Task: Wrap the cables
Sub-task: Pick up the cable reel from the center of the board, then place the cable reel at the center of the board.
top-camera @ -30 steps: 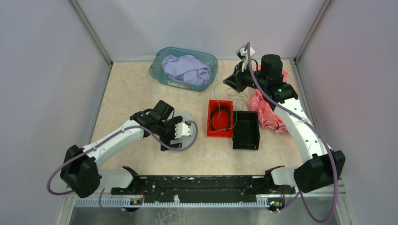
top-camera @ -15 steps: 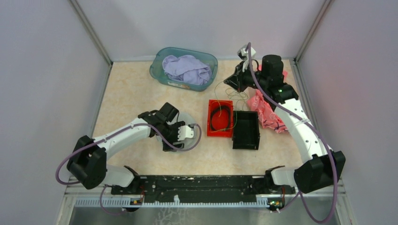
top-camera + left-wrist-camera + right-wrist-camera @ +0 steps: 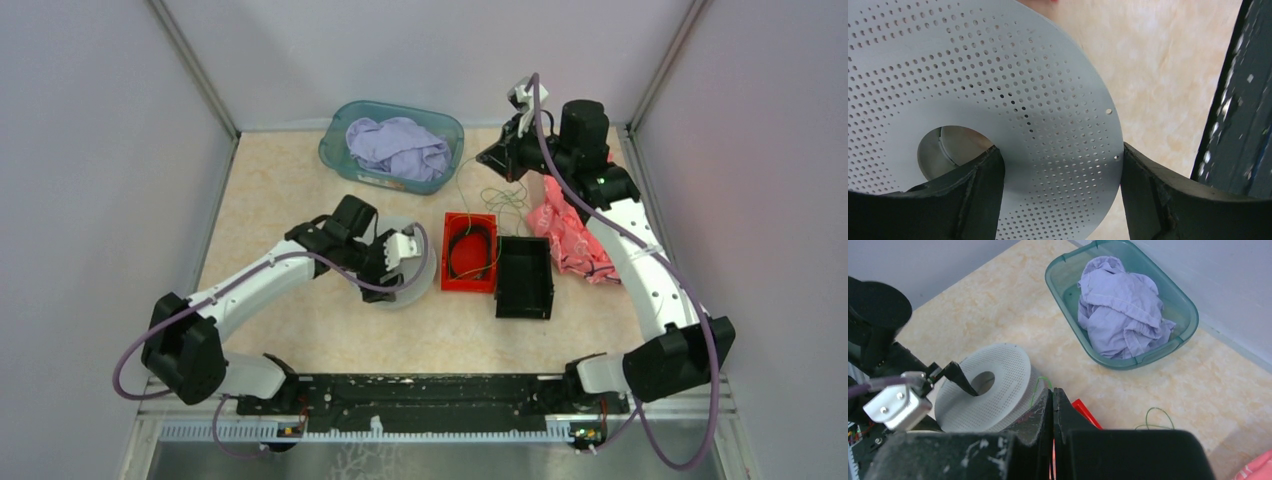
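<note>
The cables (image 3: 497,198) are thin green and yellow wires hanging from my right gripper (image 3: 503,160) down into the red box (image 3: 447,255). In the right wrist view my right gripper (image 3: 1053,392) is shut on a green wire (image 3: 1039,385) that loops out past the fingertips. A second green loop (image 3: 1158,412) lies on the table. My left gripper (image 3: 392,262) is shut on the white perforated spool (image 3: 418,275). In the left wrist view one finger (image 3: 983,175) sits in the hub hole and the other at the outer edge of the spool's rim (image 3: 998,85).
A teal tub (image 3: 330,158) with a lavender cloth stands at the back. A black box (image 3: 548,280) sits right of the red box. A pink cloth (image 3: 565,235) lies under the right arm. Grey walls close in on both sides.
My left arm has carried the spool right, up close to the red box. My right gripper has lifted a little toward the back, drawing the wires up.
</note>
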